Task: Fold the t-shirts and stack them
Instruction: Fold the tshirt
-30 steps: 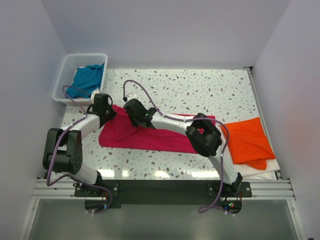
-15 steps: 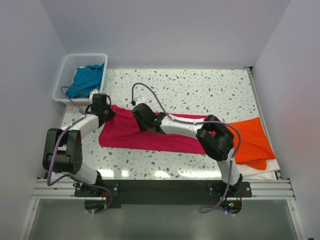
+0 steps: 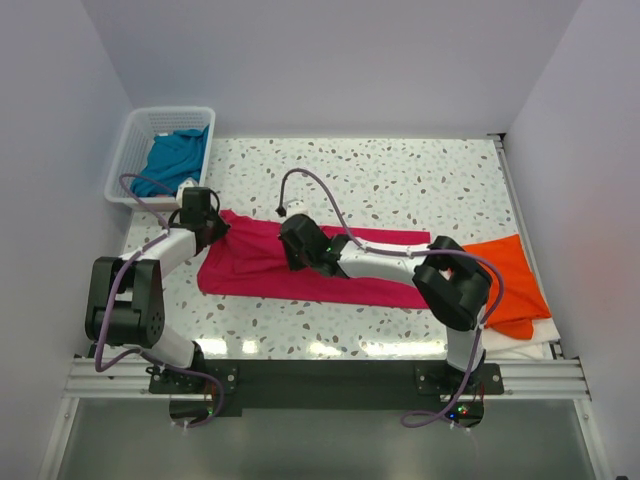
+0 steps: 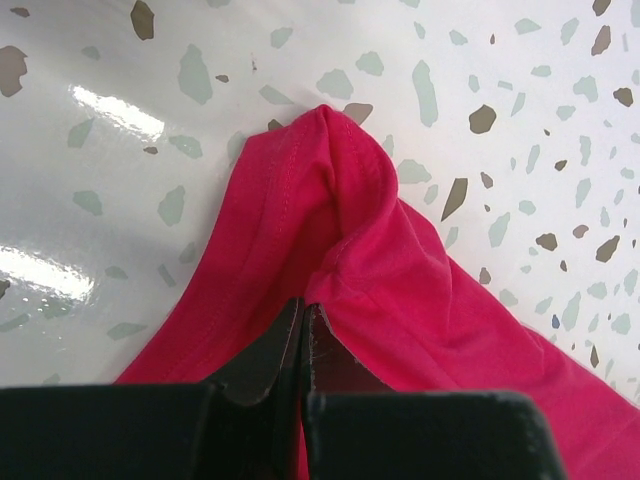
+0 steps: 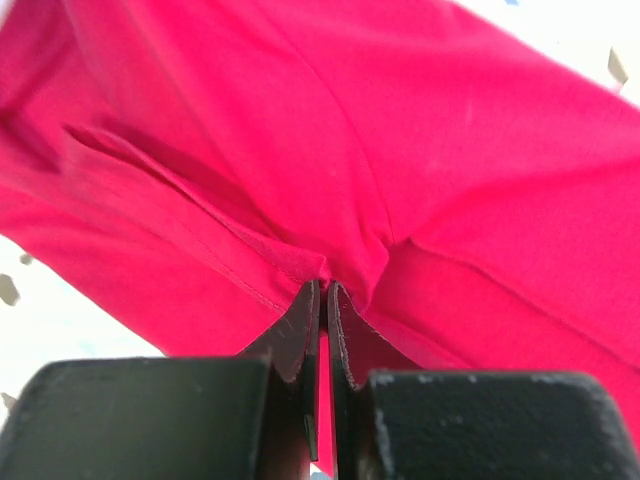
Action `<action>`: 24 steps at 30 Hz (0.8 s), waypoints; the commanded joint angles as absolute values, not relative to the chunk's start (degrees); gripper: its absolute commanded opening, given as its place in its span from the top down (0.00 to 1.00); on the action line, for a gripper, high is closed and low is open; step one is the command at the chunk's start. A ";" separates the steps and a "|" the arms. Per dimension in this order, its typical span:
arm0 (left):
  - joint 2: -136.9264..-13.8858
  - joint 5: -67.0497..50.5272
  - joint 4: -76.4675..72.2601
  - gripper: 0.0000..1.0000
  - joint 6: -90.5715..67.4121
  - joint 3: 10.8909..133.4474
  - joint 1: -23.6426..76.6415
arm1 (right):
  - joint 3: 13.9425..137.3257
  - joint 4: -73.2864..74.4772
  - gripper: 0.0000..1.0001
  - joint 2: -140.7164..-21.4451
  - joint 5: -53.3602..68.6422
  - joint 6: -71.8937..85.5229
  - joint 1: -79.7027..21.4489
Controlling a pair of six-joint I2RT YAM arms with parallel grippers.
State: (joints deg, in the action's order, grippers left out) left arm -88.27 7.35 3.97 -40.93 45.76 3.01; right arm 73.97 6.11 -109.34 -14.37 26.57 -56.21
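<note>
step: folding the crimson-pink soft cloth t-shirt (image 3: 255, 270), which lies spread on the speckled white tabletop (image 3: 400, 180). left pincer (image 4: 303, 318) is clamped on a bunched corner, with cloth peaking just ahead of its tips. right pincer (image 5: 325, 295) is clamped on a pleat mid-shirt, with fabric all around it. next, i'd guess: lift both together and carry the held edge over the body with even tension. room: bare tabletop beyond both pincers. the white lattice plastic basket (image 3: 118, 170) holding the teal-blue cloth t-shirt (image 3: 172, 155) sits near the left pincer, beyond it and to its left. the bright orange cloth t-shirt (image 3: 505, 270) lies well to the right pincer's right.
</note>
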 commanded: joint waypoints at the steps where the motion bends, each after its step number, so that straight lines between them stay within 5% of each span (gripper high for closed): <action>1: -88.68 6.77 3.25 1.00 -41.22 47.99 2.37 | 71.02 1.76 1.00 -106.61 -12.75 28.74 -56.51; 6: -89.73 5.54 2.73 1.00 -41.22 48.60 2.29 | 67.33 0.62 0.92 -105.74 -12.48 29.18 -56.43; 11: -90.09 5.27 2.81 0.95 -40.87 49.22 2.29 | 65.92 0.44 0.72 -103.54 -12.74 28.92 -56.43; 15: -88.78 5.10 3.51 0.66 -40.69 49.48 2.29 | 66.09 0.97 0.62 -102.40 -13.09 28.57 -56.43; 18: -86.41 4.92 3.78 0.54 -40.52 48.69 2.29 | 66.18 1.41 0.62 -101.78 -13.53 28.56 -56.43; 24: -79.03 4.75 5.10 0.54 -41.92 43.17 2.29 | 69.16 3.77 0.62 -101.77 -16.43 27.69 -56.34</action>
